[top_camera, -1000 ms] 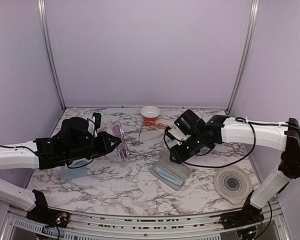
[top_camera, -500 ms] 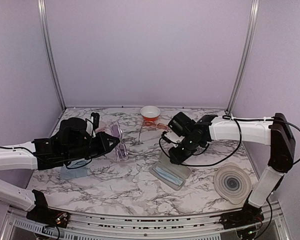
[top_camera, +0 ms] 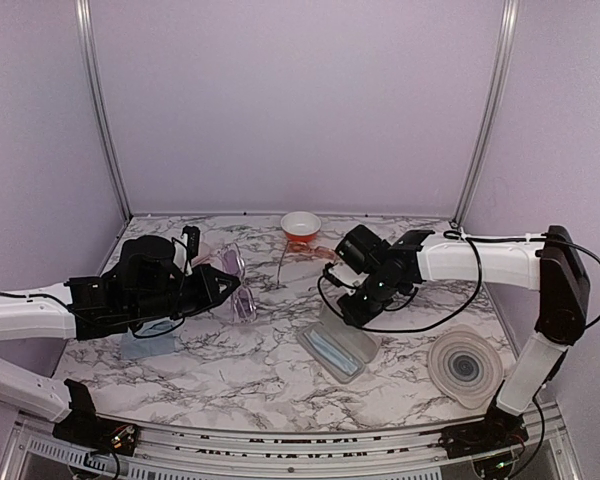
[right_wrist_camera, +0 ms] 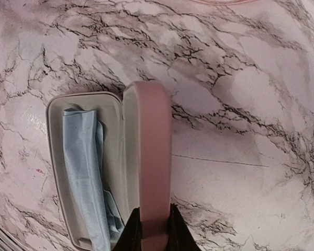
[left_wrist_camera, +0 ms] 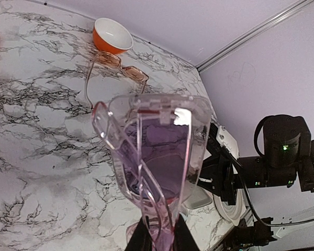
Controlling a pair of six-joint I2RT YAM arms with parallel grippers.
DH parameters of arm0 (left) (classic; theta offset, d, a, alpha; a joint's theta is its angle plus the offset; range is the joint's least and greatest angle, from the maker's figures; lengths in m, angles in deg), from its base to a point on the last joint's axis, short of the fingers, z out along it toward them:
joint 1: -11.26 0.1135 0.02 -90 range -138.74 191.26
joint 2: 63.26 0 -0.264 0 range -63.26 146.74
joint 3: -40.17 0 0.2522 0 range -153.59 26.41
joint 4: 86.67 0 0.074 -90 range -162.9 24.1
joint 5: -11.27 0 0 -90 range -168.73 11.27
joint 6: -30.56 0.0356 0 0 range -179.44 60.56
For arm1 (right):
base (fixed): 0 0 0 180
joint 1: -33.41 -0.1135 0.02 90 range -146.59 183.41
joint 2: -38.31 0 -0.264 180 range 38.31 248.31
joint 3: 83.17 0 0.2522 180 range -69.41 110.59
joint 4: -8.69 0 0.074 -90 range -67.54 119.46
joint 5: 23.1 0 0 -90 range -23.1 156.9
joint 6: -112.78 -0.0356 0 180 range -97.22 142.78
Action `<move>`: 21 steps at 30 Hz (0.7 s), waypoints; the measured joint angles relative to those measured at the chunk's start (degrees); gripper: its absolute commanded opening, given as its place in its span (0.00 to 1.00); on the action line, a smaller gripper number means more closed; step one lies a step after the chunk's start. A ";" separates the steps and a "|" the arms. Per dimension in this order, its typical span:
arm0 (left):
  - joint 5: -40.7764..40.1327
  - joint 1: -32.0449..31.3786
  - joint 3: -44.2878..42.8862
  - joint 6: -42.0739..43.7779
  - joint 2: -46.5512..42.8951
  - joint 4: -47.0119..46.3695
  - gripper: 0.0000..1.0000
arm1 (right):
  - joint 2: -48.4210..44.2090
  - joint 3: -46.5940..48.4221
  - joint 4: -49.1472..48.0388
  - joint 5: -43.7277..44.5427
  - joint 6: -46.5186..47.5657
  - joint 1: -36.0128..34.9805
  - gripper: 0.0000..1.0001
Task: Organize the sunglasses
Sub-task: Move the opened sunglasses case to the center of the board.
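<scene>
My left gripper [left_wrist_camera: 159,238] is shut on the pale, nearly clear sunglasses [left_wrist_camera: 157,151], holding them up off the marble table; from above they show at the left-centre [top_camera: 242,290]. The orange-brown sunglasses [top_camera: 305,252] lie on the table just in front of the orange bowl [top_camera: 300,226], also seen in the left wrist view [left_wrist_camera: 120,65]. My right gripper [right_wrist_camera: 149,230] is shut on the raised pink lid [right_wrist_camera: 148,157] of an open case [top_camera: 338,348], which has a light blue cloth [right_wrist_camera: 86,172] folded inside it.
A round grey-white disc [top_camera: 465,368] lies at the near right. Another light blue cloth [top_camera: 145,343] rests under my left arm. The right arm [left_wrist_camera: 272,157] crosses the table's right half. Purple walls close in the back and sides.
My right arm swung left and down to the open case, and its jaws closed on the pink lid. The left arm kept still with the pale sunglasses.
</scene>
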 measured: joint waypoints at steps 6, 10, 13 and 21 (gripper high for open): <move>0.00 -0.02 0.00 0.00 0.13 -0.02 0.06 | 0.00 0.09 -0.02 -0.33 -2.67 0.00 0.13; 0.22 -0.02 0.00 0.02 0.59 -0.04 0.06 | 0.00 0.26 -0.13 -0.35 -6.34 0.00 0.12; 0.28 -0.02 0.00 0.11 0.90 -0.07 0.06 | 0.00 0.26 -0.48 -0.09 -9.40 -0.20 0.12; 1.25 0.00 0.00 0.48 1.88 -0.11 0.06 | 0.09 0.35 -1.57 4.02 -19.39 -2.89 0.11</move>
